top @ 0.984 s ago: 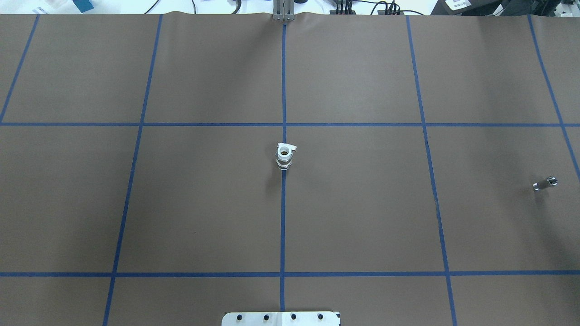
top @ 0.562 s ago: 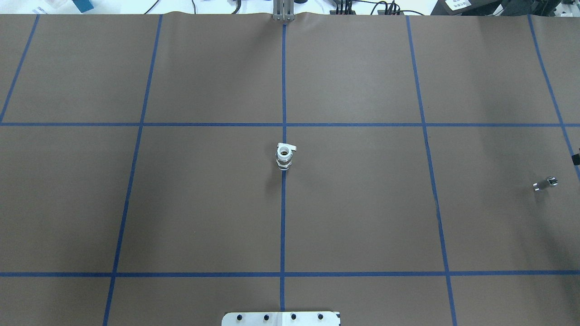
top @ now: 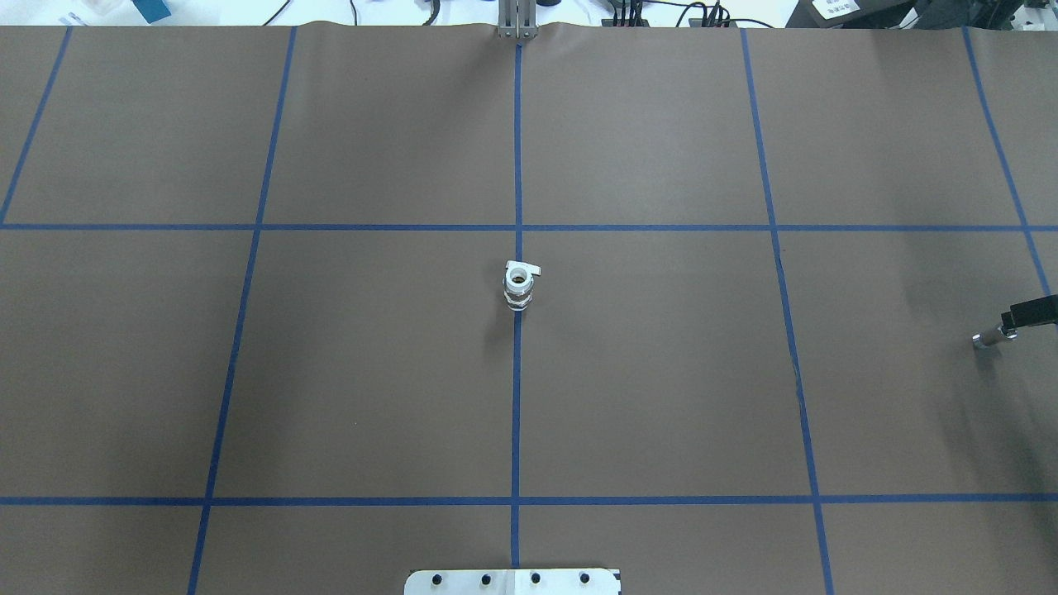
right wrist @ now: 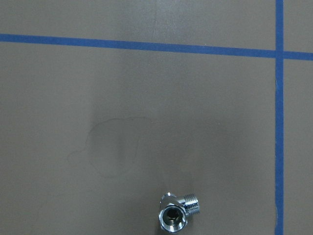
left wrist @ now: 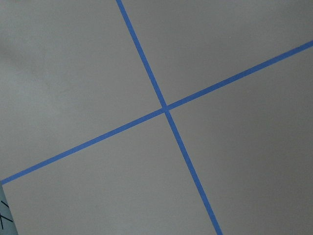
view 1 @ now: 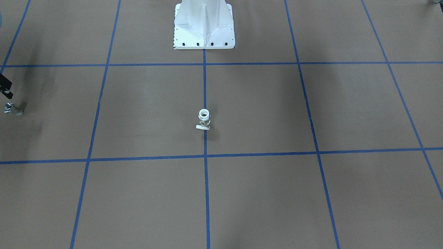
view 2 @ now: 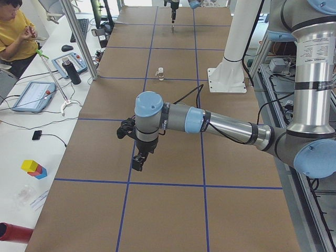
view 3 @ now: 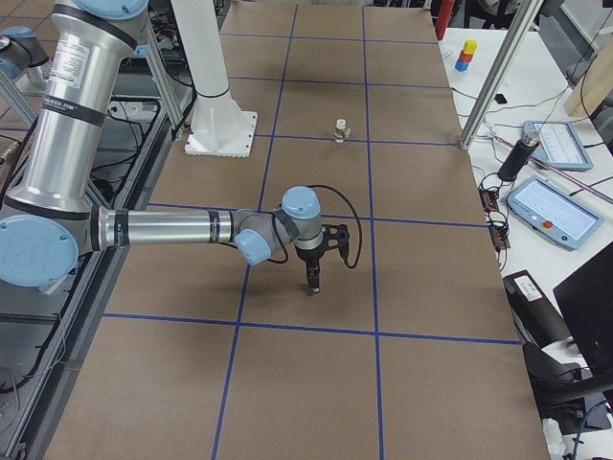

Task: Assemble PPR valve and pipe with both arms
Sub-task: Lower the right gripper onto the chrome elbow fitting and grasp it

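A white PPR valve (top: 518, 285) with a small side tab stands upright at the table's centre, also in the front-facing view (view 1: 204, 119). A chrome elbow fitting (top: 982, 339) lies at the far right, and shows in the right wrist view (right wrist: 177, 213) at the bottom edge. My right gripper (top: 1015, 319) reaches in from the right edge, just above and beside the chrome fitting; I cannot tell if it is open. It also shows in the exterior right view (view 3: 312, 284). My left gripper (view 2: 138, 163) hangs over bare table far from both parts; I cannot tell its state.
The white bolted pedestal (view 1: 204, 27) stands at the robot's side of the table. Blue tape lines (left wrist: 165, 108) divide the brown surface. An operator (view 2: 16, 31) sits by a side bench with tablets (view 3: 551, 206) and a bottle.
My right gripper has come into the overhead view from the right edge and now sits over the chrome fitting. The white valve and the chrome fitting have not moved.
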